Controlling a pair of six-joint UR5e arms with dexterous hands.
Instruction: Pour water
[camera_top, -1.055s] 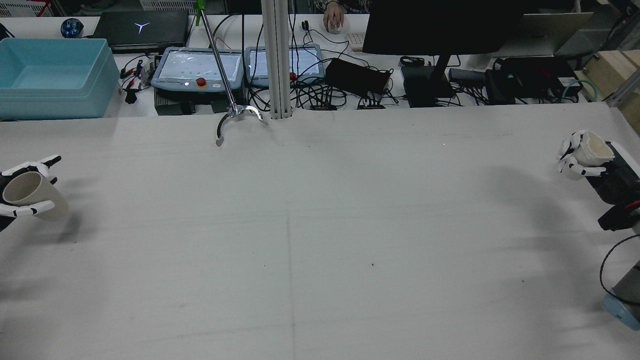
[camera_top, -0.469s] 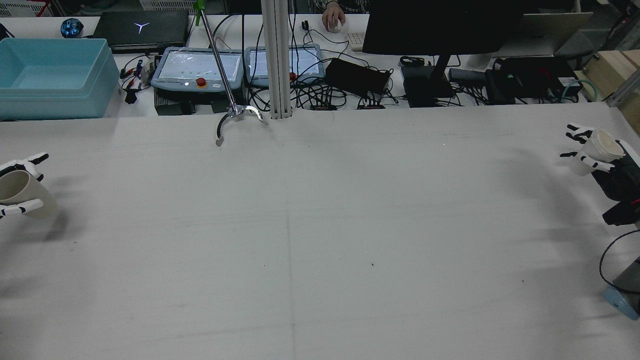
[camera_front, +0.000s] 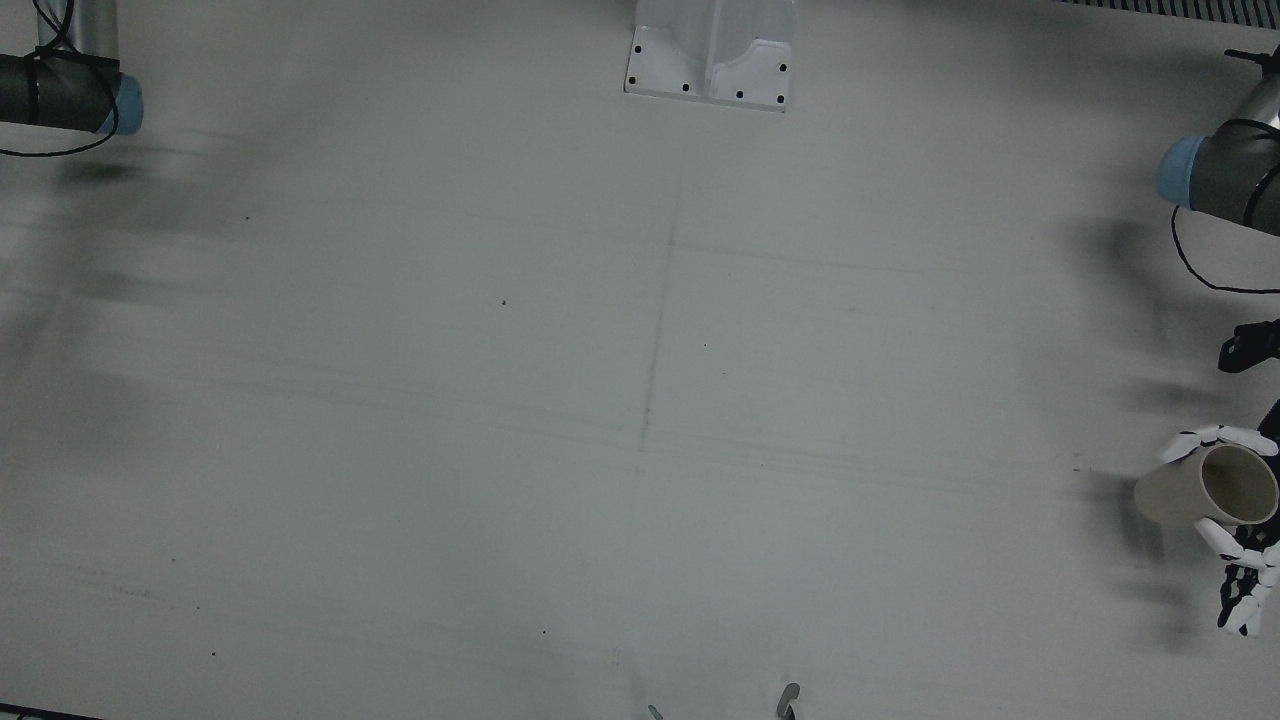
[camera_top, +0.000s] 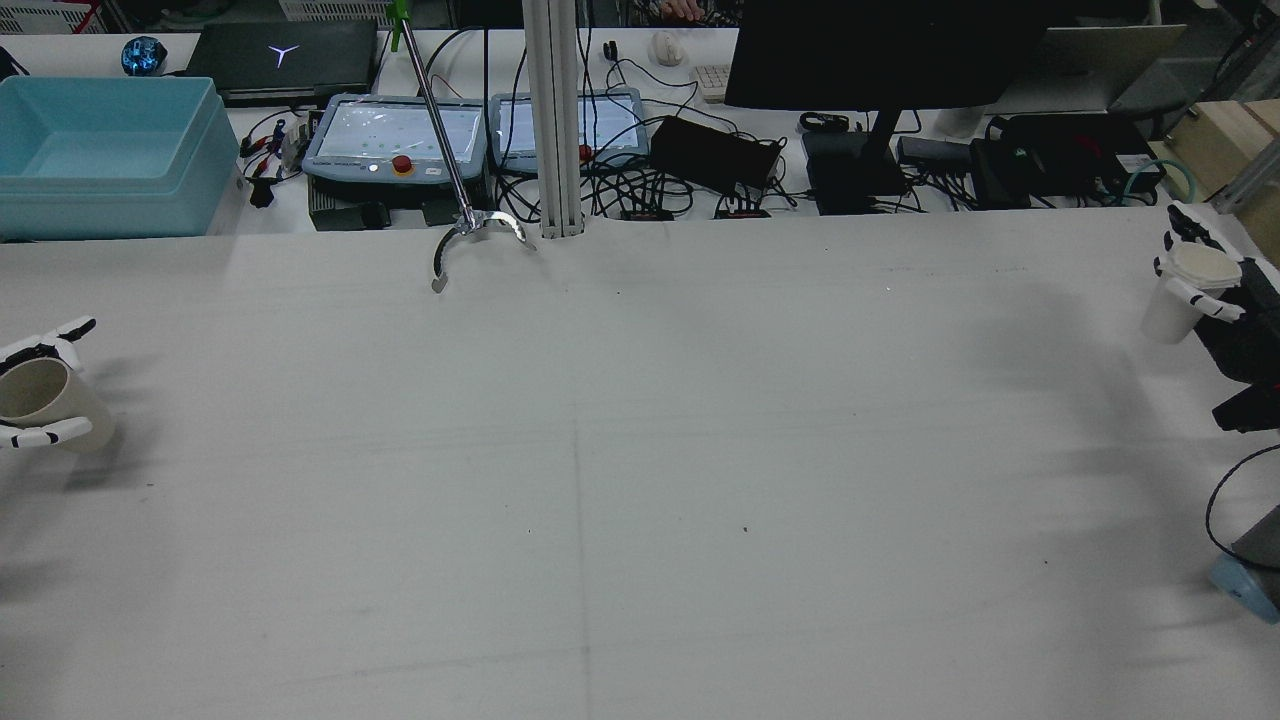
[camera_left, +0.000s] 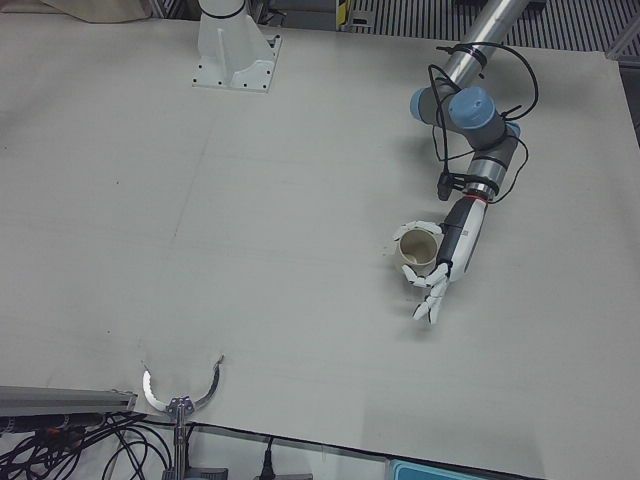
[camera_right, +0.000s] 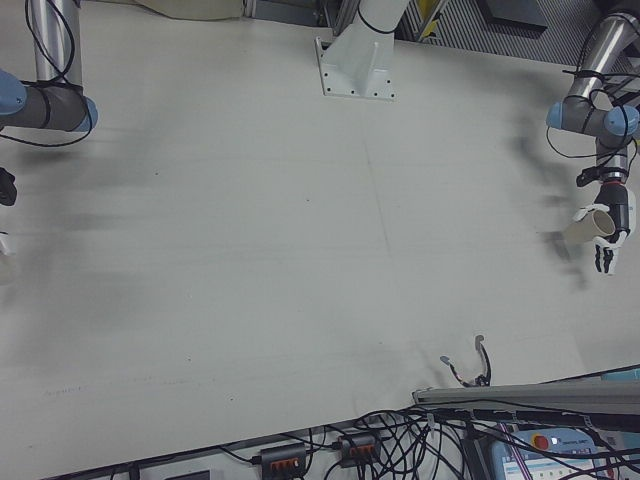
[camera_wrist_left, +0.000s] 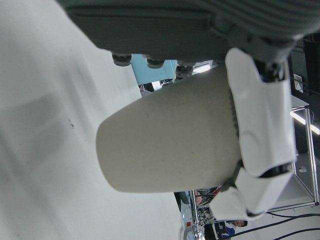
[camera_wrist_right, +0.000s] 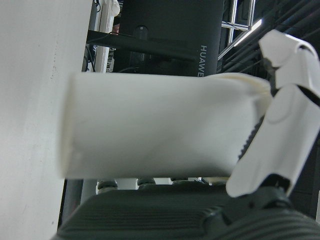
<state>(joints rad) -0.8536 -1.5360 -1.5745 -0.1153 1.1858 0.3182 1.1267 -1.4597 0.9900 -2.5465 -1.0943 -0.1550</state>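
My left hand (camera_top: 35, 390) is shut on a beige cup (camera_top: 45, 402) at the table's far left edge in the rear view, rim up and slightly tilted. The same cup (camera_left: 417, 250) and left hand (camera_left: 440, 275) show in the left-front view, and the cup (camera_front: 1190, 490) again in the front view. In the left hand view white fingers (camera_wrist_left: 260, 125) wrap the cup (camera_wrist_left: 170, 140) just above the table. My right hand (camera_top: 1205, 275) is shut on a white cup (camera_top: 1175, 300), held upright at the far right edge. The right hand view shows that cup (camera_wrist_right: 160, 125) with its base close to the table.
A metal grabber tool (camera_top: 470, 225) lies at the table's far edge beside a vertical post (camera_top: 555, 120). Behind it stand a blue bin (camera_top: 100, 150), two teach pendants (camera_top: 395, 140), cables and a black monitor (camera_top: 880, 50). A white pedestal (camera_front: 710, 50) stands at the robot side.
My right hand moved farther back and right, and its white cup went from tipped to upright. My left hand shifted slightly left with the beige cup. The person's hand left the mouse.
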